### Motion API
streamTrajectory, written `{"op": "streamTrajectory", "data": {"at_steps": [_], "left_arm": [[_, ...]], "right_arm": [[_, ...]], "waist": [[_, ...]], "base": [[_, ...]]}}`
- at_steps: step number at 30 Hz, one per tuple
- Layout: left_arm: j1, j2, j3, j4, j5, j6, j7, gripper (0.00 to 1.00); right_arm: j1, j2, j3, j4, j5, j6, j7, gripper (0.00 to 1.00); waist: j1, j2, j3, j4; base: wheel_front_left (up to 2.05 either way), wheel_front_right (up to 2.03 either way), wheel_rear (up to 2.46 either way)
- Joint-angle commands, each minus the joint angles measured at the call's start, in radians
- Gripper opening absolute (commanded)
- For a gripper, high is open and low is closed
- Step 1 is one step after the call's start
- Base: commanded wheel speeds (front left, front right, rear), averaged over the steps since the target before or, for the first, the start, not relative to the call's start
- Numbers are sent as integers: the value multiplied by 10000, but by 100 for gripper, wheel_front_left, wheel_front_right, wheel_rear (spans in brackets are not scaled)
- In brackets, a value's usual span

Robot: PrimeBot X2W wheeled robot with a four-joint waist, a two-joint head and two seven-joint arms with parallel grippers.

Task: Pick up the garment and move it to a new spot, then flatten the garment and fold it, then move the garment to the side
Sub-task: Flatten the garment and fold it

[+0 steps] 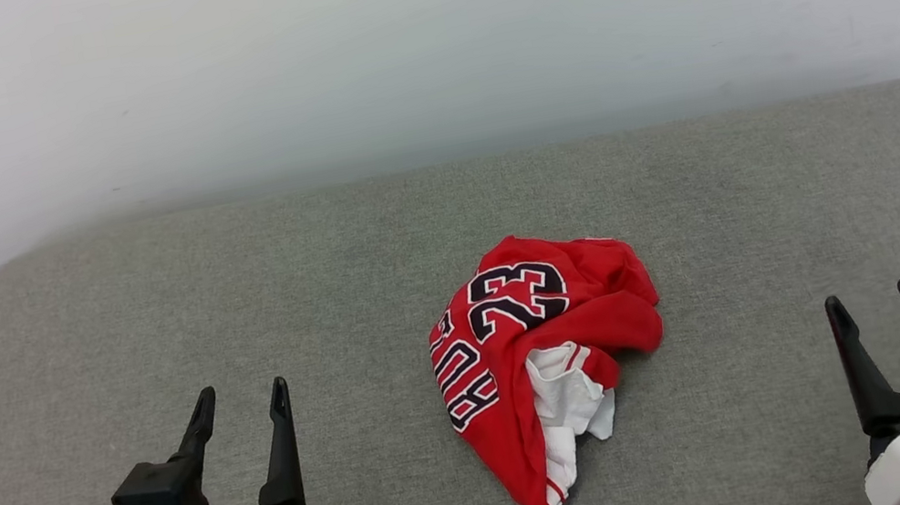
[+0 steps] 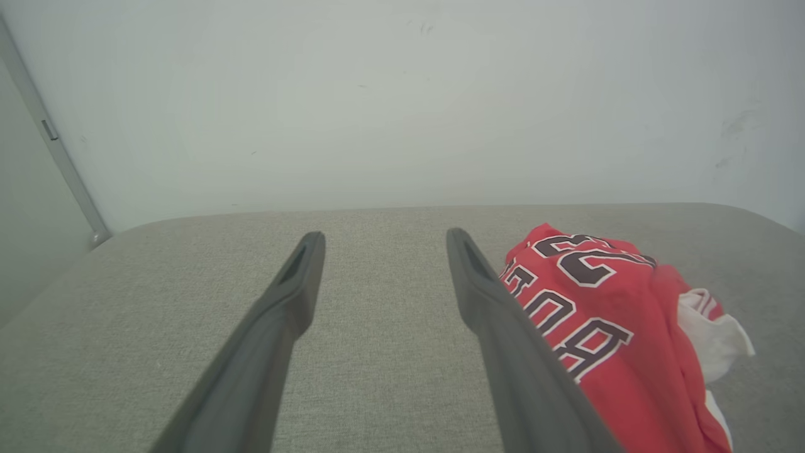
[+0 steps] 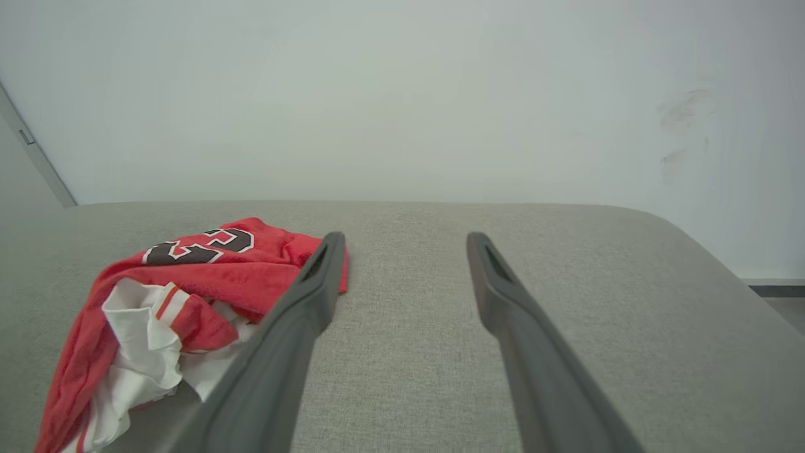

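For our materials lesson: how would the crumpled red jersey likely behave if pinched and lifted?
Probably floppy: the garment lies bunched in soft folds. It would likely sag and unfurl, as its white sleeve spills loose. Unlikely to roll.

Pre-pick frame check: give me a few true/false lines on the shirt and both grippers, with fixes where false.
1. The garment lies crumpled on the grey cushion. True.
2. The left gripper grips the garment. False: its jaws are open and empty, off to the garment's left.
3. The "23" print faces up. True.
4. The right gripper has its jaws shut. False: they are open, clear of the garment.
5. The garment is folded at the cushion's side. False: it is bunched near the middle, unfolded.
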Motion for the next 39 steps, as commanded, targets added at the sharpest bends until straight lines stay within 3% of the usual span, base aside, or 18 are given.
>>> {"op": "streamTrajectory", "data": {"at_steps": [1,5,9,18,24,29,30,31,32,33,39], "left_arm": [[15,21,21,-64,-49,60,-23,100],[26,-35,42,-129,-75,106,-176,100],[24,-138,-57,-187,-3,147,-289,100],[-504,-431,-337,-44,-1,-6,-478,100],[-786,-552,-490,156,33,-139,-609,100],[-938,-598,-516,253,31,-165,-688,100],[-931,-594,-508,262,41,-153,-721,100],[-931,-594,-508,262,41,-153,-721,100],[-938,-585,-489,272,39,-139,-725,100],[-951,-575,-467,280,30,-132,-744,100],[-868,-512,-416,329,15,-42,-817,100]], "right_arm": [[132,6,-135,39,-13,-7,98,100],[112,9,-218,140,-305,-7,773,100],[-268,-98,155,441,-280,-5,2201,100],[-1642,-946,2737,931,1488,-7,5493,100],[-2513,-1336,3791,1484,2127,-5,6136,100],[-2950,-1461,4025,1941,2322,-5,6090,100],[-3023,-1450,4013,2000,2359,-5,6034,65],[-3023,-1450,4013,2000,2359,-5,6034,65],[-3092,-1446,4017,2060,2376,-7,6005,11],[-3153,-1471,4031,2104,2389,-5,5967,0],[-3266,-1603,3980,1820,2487,-7,5716,0]], "waist": [[0,0,25,6],[0,0,130,111],[0,0,287,361],[0,0,826,1194],[0,0,1094,1709],[0,0,1298,1900],[0,0,1322,1903],[0,0,1322,1903],[0,0,1353,1891],[0,0,1378,1872],[0,0,1326,1558]], "base": [[0,0,0],[0,0,0],[0,0,0],[0,0,0],[0,0,0],[0,0,0],[0,0,0],[0,0,0],[0,0,0],[0,0,0],[0,0,0]]}}
